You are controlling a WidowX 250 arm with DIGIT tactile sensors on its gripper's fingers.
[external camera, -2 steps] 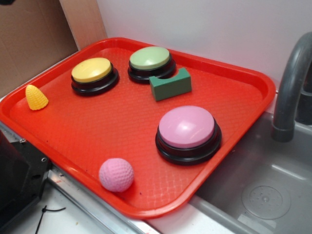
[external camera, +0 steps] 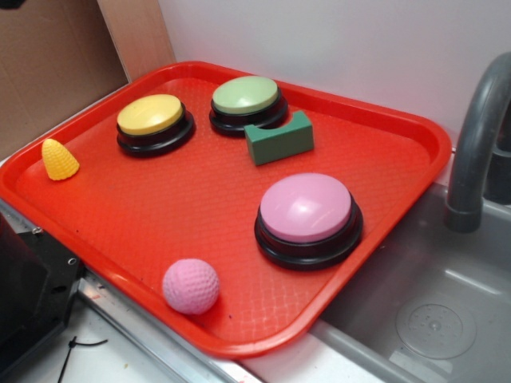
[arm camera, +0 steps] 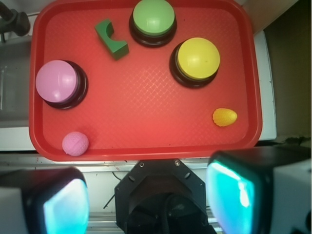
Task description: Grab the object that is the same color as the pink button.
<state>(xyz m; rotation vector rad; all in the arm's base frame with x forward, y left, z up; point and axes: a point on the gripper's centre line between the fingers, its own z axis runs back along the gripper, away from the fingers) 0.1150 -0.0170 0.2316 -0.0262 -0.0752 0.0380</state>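
The pink ball (external camera: 191,286) (arm camera: 75,143) sits free in the near corner of the red tray (external camera: 383,159), near the pink button (external camera: 307,217). The tool (arm camera: 146,200) hangs wide open, empty, high above the tray's edge, the ball well apart.

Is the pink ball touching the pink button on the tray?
Apart. The wrist view shows red tray surface between the pink ball and the pink button; the exterior view shows the same gap.

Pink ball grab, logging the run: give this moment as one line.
tool open, above tray edge | pink ball untouched, near corner | pink button apart
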